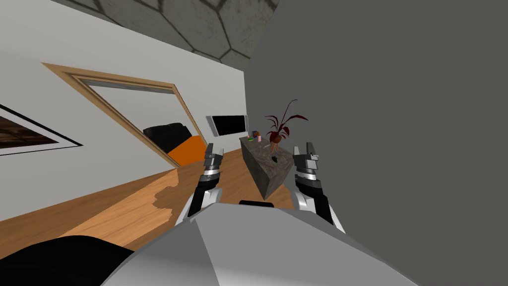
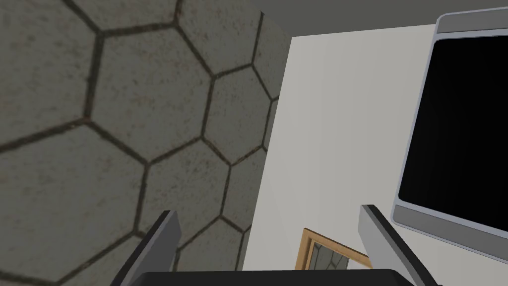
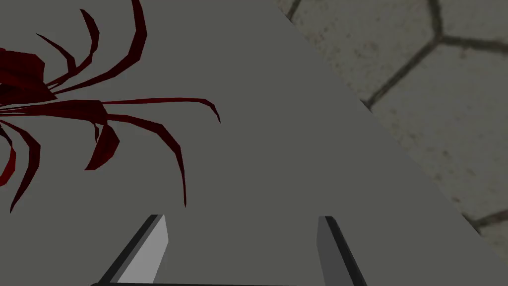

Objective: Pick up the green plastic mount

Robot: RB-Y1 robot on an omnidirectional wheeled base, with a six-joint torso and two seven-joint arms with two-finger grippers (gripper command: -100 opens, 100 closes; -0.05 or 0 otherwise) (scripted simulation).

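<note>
Left gripper (image 1: 215, 149) and right gripper (image 1: 304, 148), fingers apart, hang short of the dark mottled block table (image 1: 268, 174); small flat green mount (image 1: 251, 139) on its far end; best to roll closer before reaching.

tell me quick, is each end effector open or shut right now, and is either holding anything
left end effector: open, holding nothing
right end effector: open, holding nothing

Both spread: left hand (image 1: 214, 149), right hand (image 1: 304, 148).
</note>
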